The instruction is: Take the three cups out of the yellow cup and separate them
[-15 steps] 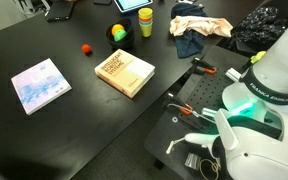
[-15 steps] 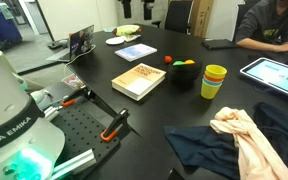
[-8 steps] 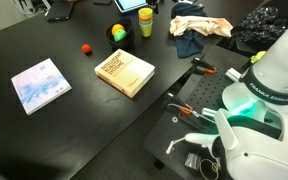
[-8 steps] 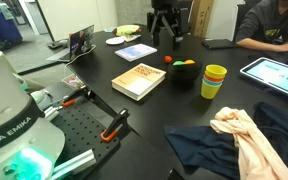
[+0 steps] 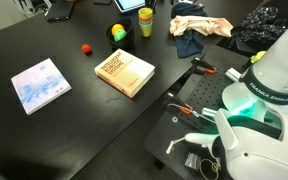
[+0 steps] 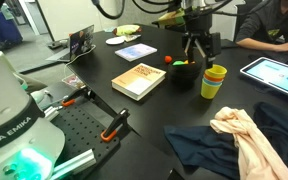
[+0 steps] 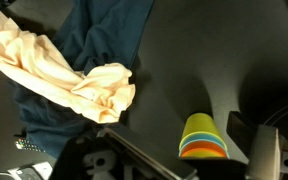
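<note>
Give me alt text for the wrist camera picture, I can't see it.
A yellow cup holding nested cups stands on a dark table. Nearby, a cream cloth lies on a blue cloth.

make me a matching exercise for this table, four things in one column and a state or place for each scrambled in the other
Things:
1. yellow cup
2. book
3. cream cloth
4. gripper

States or places:
a. lying on dark blue fabric
b. jaws open, up in the air
c. smaller cups nested inside
d. flat on the table, tan cover

Pairs: 1-c, 2-d, 3-a, 4-b
</note>
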